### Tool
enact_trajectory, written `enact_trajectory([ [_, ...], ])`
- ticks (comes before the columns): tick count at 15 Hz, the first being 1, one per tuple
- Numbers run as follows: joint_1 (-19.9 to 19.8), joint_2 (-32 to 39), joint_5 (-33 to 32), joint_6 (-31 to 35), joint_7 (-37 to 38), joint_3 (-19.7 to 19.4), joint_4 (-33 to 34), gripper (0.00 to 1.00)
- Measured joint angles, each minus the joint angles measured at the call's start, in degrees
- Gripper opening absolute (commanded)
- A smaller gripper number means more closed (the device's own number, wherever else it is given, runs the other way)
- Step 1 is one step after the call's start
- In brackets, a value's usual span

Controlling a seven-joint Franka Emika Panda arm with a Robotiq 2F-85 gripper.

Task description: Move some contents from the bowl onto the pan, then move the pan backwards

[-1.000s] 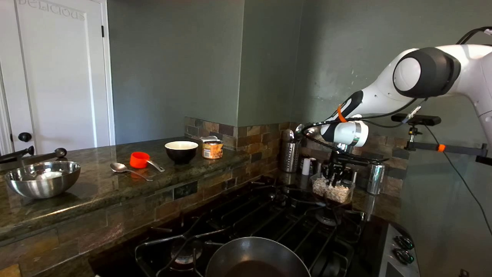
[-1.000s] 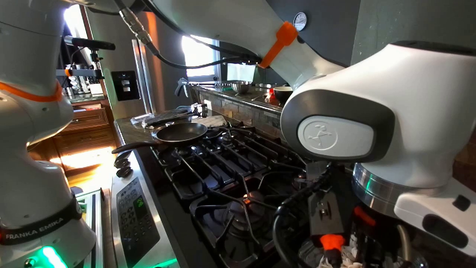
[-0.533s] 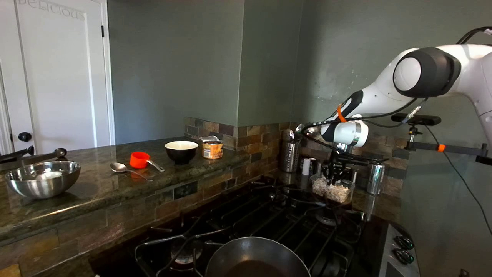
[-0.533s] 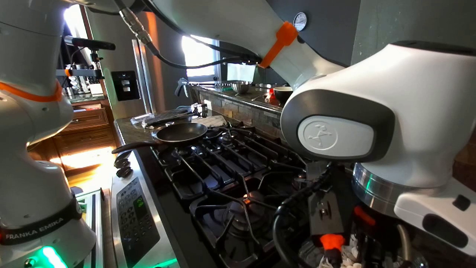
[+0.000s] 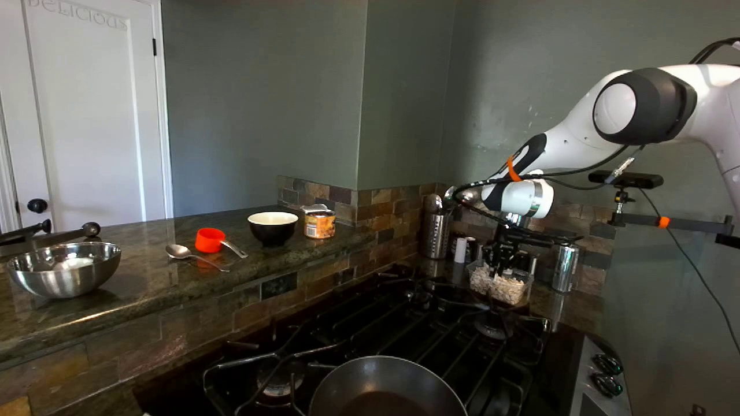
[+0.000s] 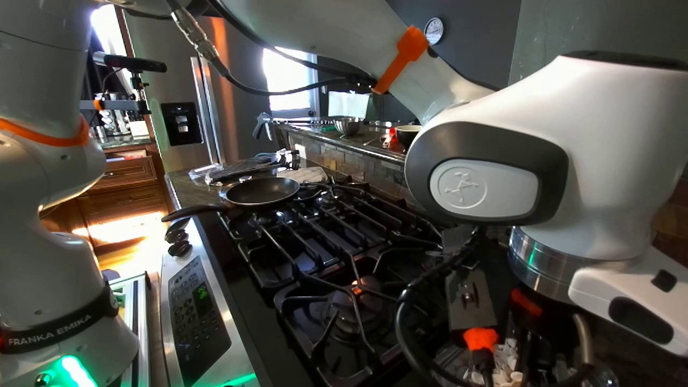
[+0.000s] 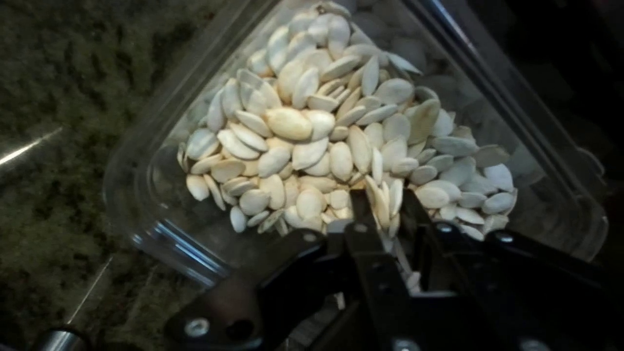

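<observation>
By the gripper (image 7: 385, 197), its fingers narrowly apart, a few pale seeds (image 7: 381, 205) are held. Beside its tips, more are heaped in a clear tub (image 7: 192, 249) on the counter (image 7: 63, 87); in both exterior views the dark pan (image 6: 263, 191) is seen resting on the stove (image 6: 322, 258), well apart from the tub.

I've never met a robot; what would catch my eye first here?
Probably the white robot arm, which fills much of an exterior view. Next, in the wrist view, its black gripper at a clear container heaped with pale seeds, a few caught between the jaws. Then the bright red cup on the raised counter.
</observation>
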Motion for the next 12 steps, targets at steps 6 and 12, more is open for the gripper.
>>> enact_trajectory([
  [6,0.27,-3.82,-0.12,-0.17,-0.04,-0.02,-2.01,0.05],
  [12,2.04,-11.77,-1.31,-2.11,-1.76,-0.19,-7.89,0.05],
])
